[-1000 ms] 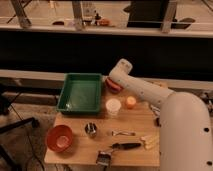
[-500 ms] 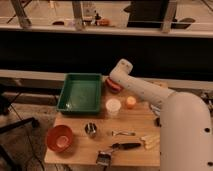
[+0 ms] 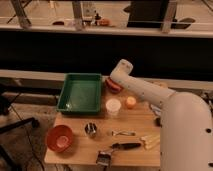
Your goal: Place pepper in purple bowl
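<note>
My white arm reaches from the lower right to the back of the table. Its gripper (image 3: 114,81) points down just right of the green tray. Under it lies a low, round, dark reddish shape (image 3: 114,88), partly covered by the arm. This seems to be the purple bowl. I cannot tell the pepper apart from it, and I cannot tell whether the gripper holds anything. The arm hides most of that spot.
A green tray (image 3: 80,93) stands at the back left. A white cup (image 3: 113,106) and a small round orange item (image 3: 130,102) sit in front of the gripper. An orange bowl (image 3: 60,138), a metal cup (image 3: 90,129) and utensils (image 3: 124,146) lie nearer the front edge.
</note>
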Robot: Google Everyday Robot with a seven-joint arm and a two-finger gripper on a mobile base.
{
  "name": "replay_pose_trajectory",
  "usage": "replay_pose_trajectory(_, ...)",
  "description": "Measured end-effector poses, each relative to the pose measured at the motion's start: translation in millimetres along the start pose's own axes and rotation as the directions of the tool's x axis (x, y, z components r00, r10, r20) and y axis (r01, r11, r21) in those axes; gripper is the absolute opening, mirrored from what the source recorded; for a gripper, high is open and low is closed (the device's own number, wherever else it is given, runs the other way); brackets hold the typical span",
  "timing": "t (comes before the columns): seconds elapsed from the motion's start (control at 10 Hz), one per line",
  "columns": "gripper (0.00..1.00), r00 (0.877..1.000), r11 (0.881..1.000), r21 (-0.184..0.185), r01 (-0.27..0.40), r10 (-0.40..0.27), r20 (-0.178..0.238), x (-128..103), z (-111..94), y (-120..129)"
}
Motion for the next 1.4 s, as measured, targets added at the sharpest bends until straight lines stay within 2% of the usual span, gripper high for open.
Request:
replay_pose_trajectory(0.3,0.16,1.0,1.0,0.01,0.003,-0.003,-0.006,0.4,-1.1,-1.1)
replay_pose_trajectory(0.8,0.16,1.0,1.0,0.027,0.015,-0.014,-0.021,2.7,-4.4,-5.4)
replay_pose_trajectory(1.0,0.11,1.0,0.999,0.034,0.019,-0.018,-0.025,2.2,-5.4,-7.0)
replay_pose_trajectory(1.4,0.11,0.999,0.999,0.047,0.028,-0.026,-0.038,3.1,-8.6,-10.8)
